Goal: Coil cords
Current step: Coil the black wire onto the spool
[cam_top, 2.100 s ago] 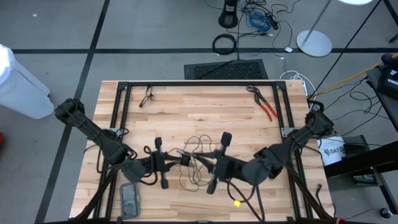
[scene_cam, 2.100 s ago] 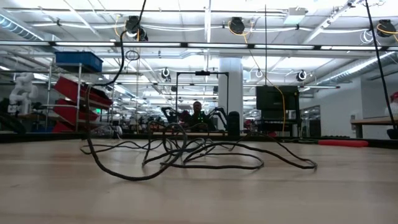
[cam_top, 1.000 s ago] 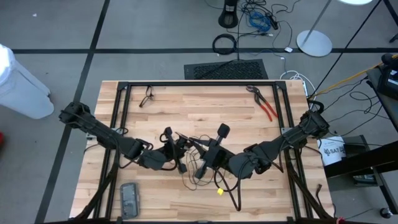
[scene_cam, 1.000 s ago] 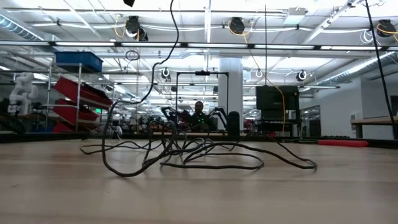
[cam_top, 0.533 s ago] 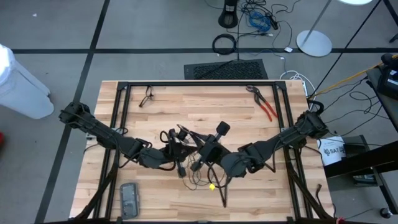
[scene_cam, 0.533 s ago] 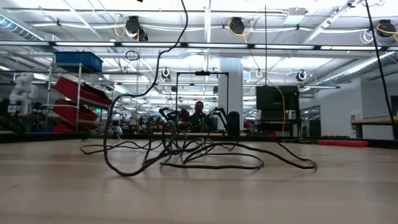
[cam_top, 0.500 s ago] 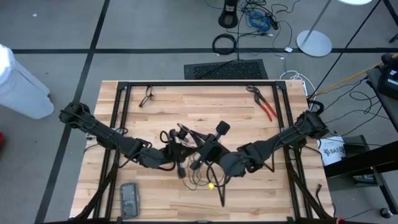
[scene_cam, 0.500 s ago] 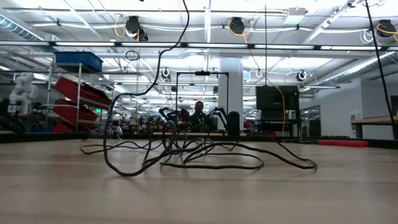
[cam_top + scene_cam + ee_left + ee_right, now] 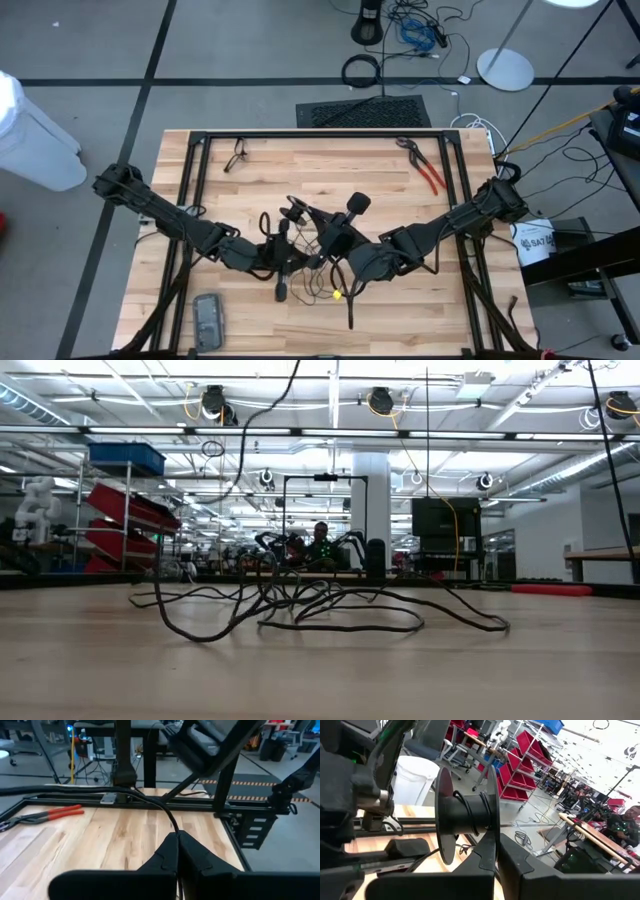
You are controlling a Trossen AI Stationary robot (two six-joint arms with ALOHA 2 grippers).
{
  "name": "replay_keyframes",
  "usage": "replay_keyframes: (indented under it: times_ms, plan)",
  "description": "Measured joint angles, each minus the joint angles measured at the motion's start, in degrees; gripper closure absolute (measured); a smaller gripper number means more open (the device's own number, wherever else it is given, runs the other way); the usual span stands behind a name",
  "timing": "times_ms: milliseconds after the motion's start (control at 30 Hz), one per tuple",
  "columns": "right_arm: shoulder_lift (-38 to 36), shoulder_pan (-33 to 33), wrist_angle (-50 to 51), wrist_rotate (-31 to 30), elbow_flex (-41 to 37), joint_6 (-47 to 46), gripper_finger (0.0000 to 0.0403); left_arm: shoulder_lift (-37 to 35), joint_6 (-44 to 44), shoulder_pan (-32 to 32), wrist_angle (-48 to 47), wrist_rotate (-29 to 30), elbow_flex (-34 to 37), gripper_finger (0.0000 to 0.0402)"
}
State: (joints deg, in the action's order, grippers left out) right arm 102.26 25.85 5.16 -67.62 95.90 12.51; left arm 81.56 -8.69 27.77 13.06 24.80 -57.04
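Note:
The thin black cord (image 9: 318, 282) lies in a loose tangle (image 9: 290, 610) on the wooden table's near middle. One strand (image 9: 240, 460) rises from it out of the low view. Above the tangle my two grippers meet. My left gripper (image 9: 176, 837) is shut on a strand of the cord. My right gripper (image 9: 493, 842) is shut on a black spool (image 9: 466, 815), which shows in the high view as the spool (image 9: 296, 210). A few turns of cord (image 9: 474, 812) lie around its hub. A small yellow piece (image 9: 338, 295) hangs near the right arm. My left gripper pinches a single strand of the cord (image 9: 175, 827) between its two fingertips. The fingers lie about level, and the strand runs on from the tips through the air. My right gripper pinches the rim of one disc of the spool (image 9: 493, 827) between its fingers, which lie about level. The spool is lifted clear of the table with its discs standing upright.
Red-handled pliers (image 9: 428, 172) lie at the far right and a small dark item (image 9: 236, 155) at the far left. A grey flat device (image 9: 208, 318) lies at the near left. A black frame (image 9: 320, 133) runs around the table top.
My right gripper has carried the spool toward the table's far edge, slightly farther from my left gripper. My left gripper has swung round at the wrist with the cord still pinched. The raised strand has shifted, while the tangle on the table has stayed in place.

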Motion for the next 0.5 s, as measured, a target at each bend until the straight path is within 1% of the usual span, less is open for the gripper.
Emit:
replay_keyframes:
  times_ms: [133,233,333,500]
  plan:
    - [-0.1,0.4,0.0,0.1,0.0,0.7,0.0403,-0.6,0.1,0.1,-2.1,0.0,0.0,0.0386]
    - [-0.5,0.9,-0.1,0.2,0.0,1.7,0.0403,-0.6,0.8,0.8,-4.1,1.8,0.0,0.0371]
    - [-0.8,1.5,-0.3,0.2,0.0,2.1,0.0403,-0.6,3.2,2.1,-4.9,3.3,0.0,0.0344]
    - [-1.6,2.6,-0.1,0.2,0.0,2.8,0.0403,-0.6,6.2,4.1,-4.9,8.4,0.0,0.0289]
